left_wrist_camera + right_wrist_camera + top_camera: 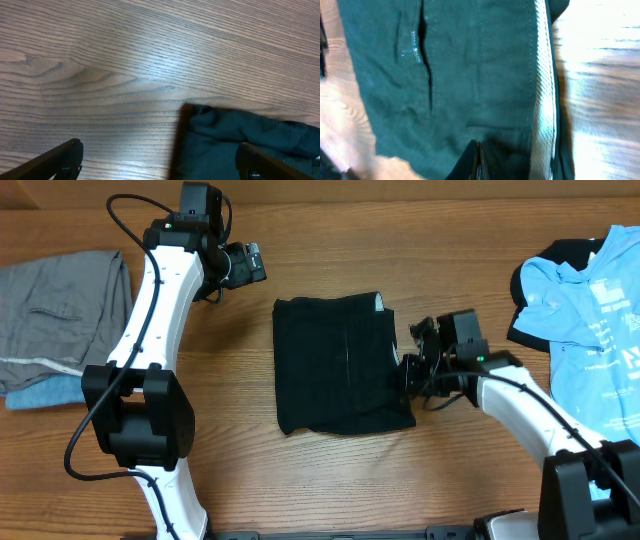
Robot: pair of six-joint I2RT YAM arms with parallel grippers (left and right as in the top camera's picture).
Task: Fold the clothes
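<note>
Right, black shorts lie folded mid table. Soft, light, limp: they'll likely sag if pinched thin, so grab the stiffer waistband edge. Left gripper gapes wide near their far-left corner; right gripper is closed tight at their right edge.

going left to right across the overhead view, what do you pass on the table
grey garment → left gripper → black shorts → light blue T-shirt
</note>
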